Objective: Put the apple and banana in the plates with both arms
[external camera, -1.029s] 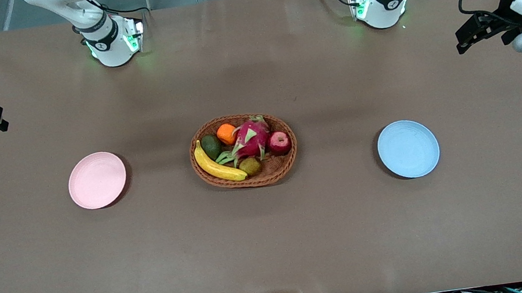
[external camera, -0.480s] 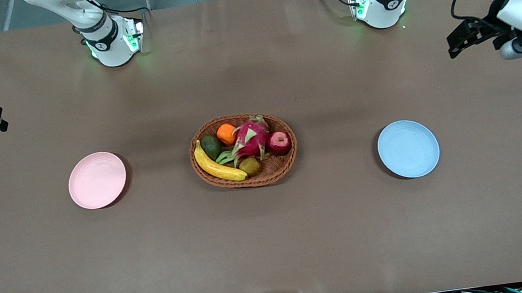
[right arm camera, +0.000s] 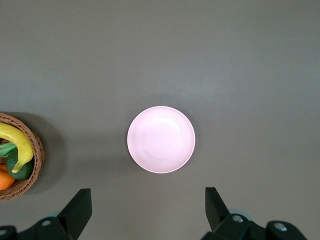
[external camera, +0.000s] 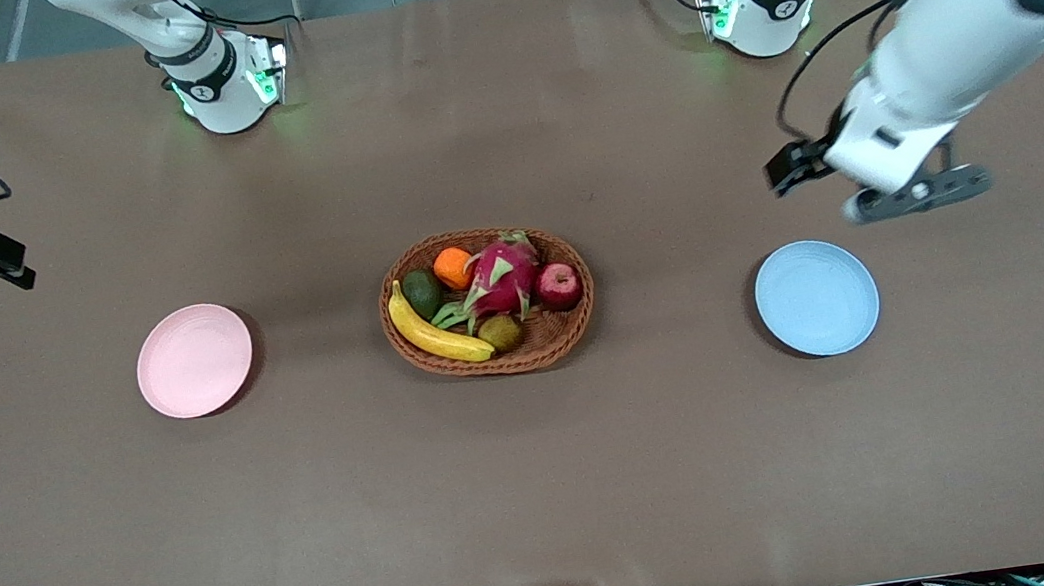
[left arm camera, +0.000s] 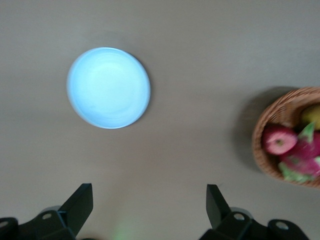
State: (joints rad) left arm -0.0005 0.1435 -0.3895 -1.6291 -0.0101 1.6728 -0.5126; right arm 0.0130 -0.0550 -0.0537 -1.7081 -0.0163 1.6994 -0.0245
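My left gripper (left arm camera: 149,206) hangs released, fingers spread wide, over bare brown table (external camera: 548,491) near the light blue round plastic plate (external camera: 816,298). My right gripper (right arm camera: 148,209) is spread too, over the table's edge at the right arm's end, near the pale pink round plastic plate (external camera: 194,360). The small dark red glossy apple (external camera: 558,285) and long curved yellow banana (external camera: 435,331) lie in the oval wicker basket (external camera: 567,329) between the plates, beside a pink dragon fruit (external camera: 503,276).

Basket (external camera: 549,334) mid-table (external camera: 548,491) holding banana (external camera: 434,332) and apple (external camera: 558,285), one plate (external camera: 194,360) toward each arm's end, second plate (external camera: 816,298)
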